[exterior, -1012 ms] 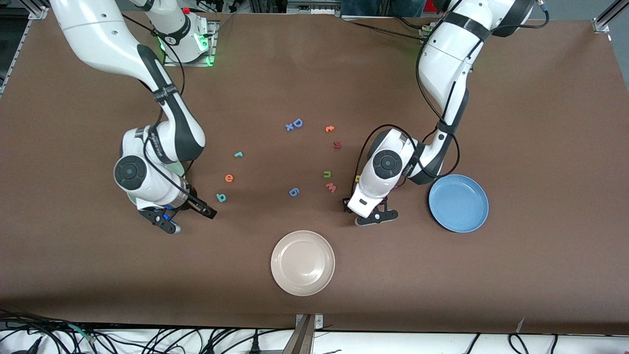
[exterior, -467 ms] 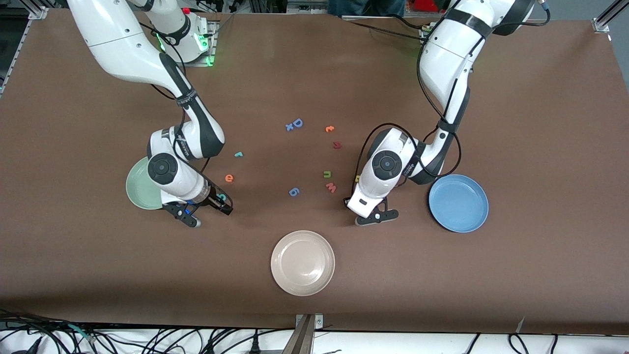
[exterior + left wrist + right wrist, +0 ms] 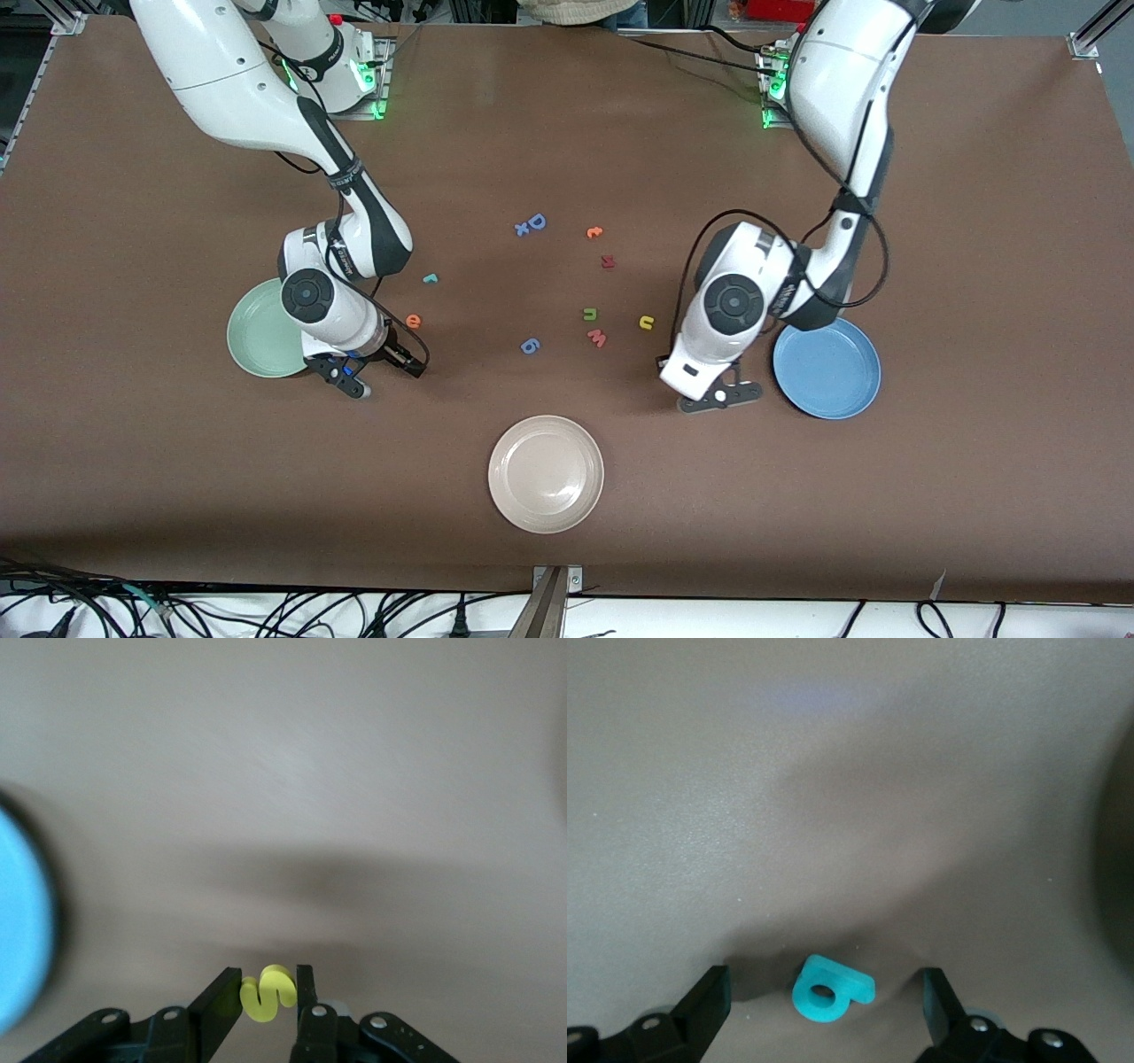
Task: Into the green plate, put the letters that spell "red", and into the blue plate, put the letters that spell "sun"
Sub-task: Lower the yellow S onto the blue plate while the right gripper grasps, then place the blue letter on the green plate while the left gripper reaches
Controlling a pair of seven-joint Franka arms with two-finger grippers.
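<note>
My left gripper (image 3: 268,973) is shut on the yellow "s" (image 3: 268,994) and hangs over bare table (image 3: 719,399) just beside the blue plate (image 3: 827,368). My right gripper (image 3: 824,974) is open, with the teal "d" (image 3: 828,992) lying flat on the table between its fingers. From the front that gripper (image 3: 385,377) hides the "d", next to the green plate (image 3: 252,341). The orange "e" (image 3: 414,321) and teal "r" (image 3: 431,278) lie close by. The olive "n" (image 3: 590,314) and yellow "u" (image 3: 648,322) lie mid-table.
A beige plate (image 3: 546,474) sits nearest the front camera. Other loose letters: pink "w" (image 3: 597,337), a blue one (image 3: 530,346), the blue "D" with a small "x" (image 3: 532,223), an orange one (image 3: 594,232) and a dark red one (image 3: 608,261).
My right arm swung off the green plate and came down over the teal "d". My left arm shifted toward the blue plate, uncovering the yellow "u".
</note>
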